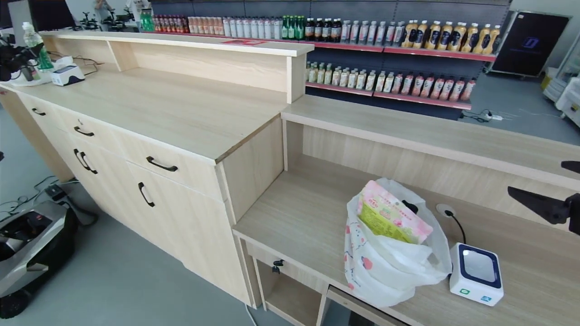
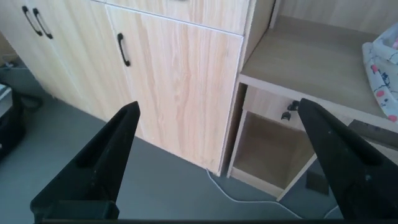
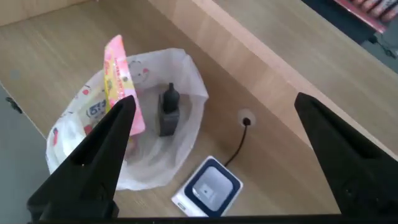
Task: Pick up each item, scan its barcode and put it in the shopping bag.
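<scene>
A white plastic shopping bag [image 1: 385, 271] [image 3: 87, 112] stands open on the low wooden counter [image 1: 303, 213]. A pink and green snack packet [image 1: 392, 218] [image 3: 117, 78] sticks up out of it, with a dark object [image 3: 168, 112] beside it inside the bag. The white barcode scanner [image 1: 476, 274] [image 3: 208, 186] sits just right of the bag, its cable running to a hole in the counter. My right gripper [image 1: 539, 179] [image 3: 214, 102] hangs open and empty above the bag and scanner. My left gripper [image 2: 217, 109] is open and empty, high over the floor in front of the cabinet doors.
A taller counter [image 1: 149, 104] with drawers and black handles rises left of the low one. An open compartment [image 2: 273, 149] lies under the low counter. Shelves of bottles [image 1: 385, 34] line the back. A second scanner [image 1: 67, 74] sits far left.
</scene>
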Tool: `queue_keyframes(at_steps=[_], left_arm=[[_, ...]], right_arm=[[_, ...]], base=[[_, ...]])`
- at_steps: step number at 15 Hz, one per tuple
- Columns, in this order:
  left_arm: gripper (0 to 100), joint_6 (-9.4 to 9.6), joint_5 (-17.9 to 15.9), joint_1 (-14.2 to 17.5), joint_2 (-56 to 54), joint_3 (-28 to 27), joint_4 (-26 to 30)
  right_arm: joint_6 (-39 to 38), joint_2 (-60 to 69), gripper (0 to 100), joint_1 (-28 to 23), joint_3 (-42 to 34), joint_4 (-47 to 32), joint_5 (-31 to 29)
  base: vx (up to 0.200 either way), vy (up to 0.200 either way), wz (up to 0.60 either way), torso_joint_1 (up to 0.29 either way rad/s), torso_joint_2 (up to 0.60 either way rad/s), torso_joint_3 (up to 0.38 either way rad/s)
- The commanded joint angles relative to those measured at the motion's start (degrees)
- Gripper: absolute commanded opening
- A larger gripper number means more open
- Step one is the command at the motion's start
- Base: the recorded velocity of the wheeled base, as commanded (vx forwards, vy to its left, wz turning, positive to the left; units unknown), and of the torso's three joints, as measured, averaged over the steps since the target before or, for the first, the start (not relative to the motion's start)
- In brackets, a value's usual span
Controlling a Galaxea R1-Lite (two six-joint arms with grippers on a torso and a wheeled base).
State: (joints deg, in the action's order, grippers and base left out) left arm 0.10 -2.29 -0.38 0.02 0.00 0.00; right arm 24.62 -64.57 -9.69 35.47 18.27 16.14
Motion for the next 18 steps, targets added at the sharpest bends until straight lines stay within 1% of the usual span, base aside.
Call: queue_keyframes(at_steps=[1,2,4,7,8,9,11,12,13,14,16,17,18], left_arm=[[100,-0.01,0.01,0.03,0.06,0.0,0.0],[100,-0.01,0.01,0.03,0.06,0.0,0.0],[100,-0.01,0.01,0.03,0.06,0.0,0.0],[100,-0.01,0.01,0.03,0.06,0.0,0.0],[100,-0.01,0.01,0.03,0.06,0.0,0.0],[100,-0.01,0.01,0.03,0.06,0.0,0.0],[100,-0.01,0.01,0.03,0.06,0.0,0.0],[100,-0.01,0.01,0.03,0.06,0.0,0.0],[100,-0.01,0.01,0.03,0.06,0.0,0.0],[100,-0.01,0.01,0.03,0.06,0.0,0.0],[100,0.08,0.01,0.03,0.06,0.0,0.0],[100,-0.01,0.01,0.03,0.06,0.0,0.0],[100,0.08,0.01,0.03,0.06,0.0,0.0]], right_arm=[[-0.63,4.28,100,-0.42,4.87,-5.09,-4.8],[-2.48,4.72,100,-0.42,5.39,-7.29,-7.61],[-5.73,5.51,100,-0.42,4.69,-8.87,-12.89],[-10.21,7.71,100,-0.5,1.26,-9.05,-17.55],[-13.29,8.94,100,-0.5,-0.58,-8.52,-17.55],[-17.77,11.84,100,-0.24,-3.92,-7.9,-16.93],[-21.81,18.96,100,1.43,-13.06,-4.21,-16.67],[-21.99,23.62,100,1.52,-20.45,-1.31,-16.67],[-21.37,29.07,100,1.61,-29.41,1.15,-16.67],[-20.76,34.16,100,1.52,-35.47,2.12,-16.67],[-24.98,48.58,100,1.08,-35.12,-21.53,-17.72],[-26.12,52.71,100,3.54,-35.3,-18.36,-17.81],[-25.94,57.98,100,5.38,-35.39,-18.98,-17.81]], base=[[0.0,0.0,-0.6,-0.002,0.0,0.007],[0.0,0.0,-0.6,0.002,0.01,0.007],[0.0,0.0,-0.6,0.005,0.0,0.005],[0.0,0.0,-0.6,0.006,0.0,0.002],[0.0,0.0,-0.6,0.002,0.01,0.007],[0.0,0.0,0.0,0.0,0.0,0.0],[0.0,0.0,0.0,0.0,0.0,0.0],[0.0,0.0,0.0,0.0,0.0,0.0],[0.0,0.0,0.0,0.0,0.0,0.0],[0.0,0.0,0.0,0.0,0.0,0.0],[0.0,0.0,0.0,0.0,0.0,0.0],[0.0,0.0,0.0,0.0,0.0,0.0],[0.0,0.0,0.0,0.0,0.0,0.0]])
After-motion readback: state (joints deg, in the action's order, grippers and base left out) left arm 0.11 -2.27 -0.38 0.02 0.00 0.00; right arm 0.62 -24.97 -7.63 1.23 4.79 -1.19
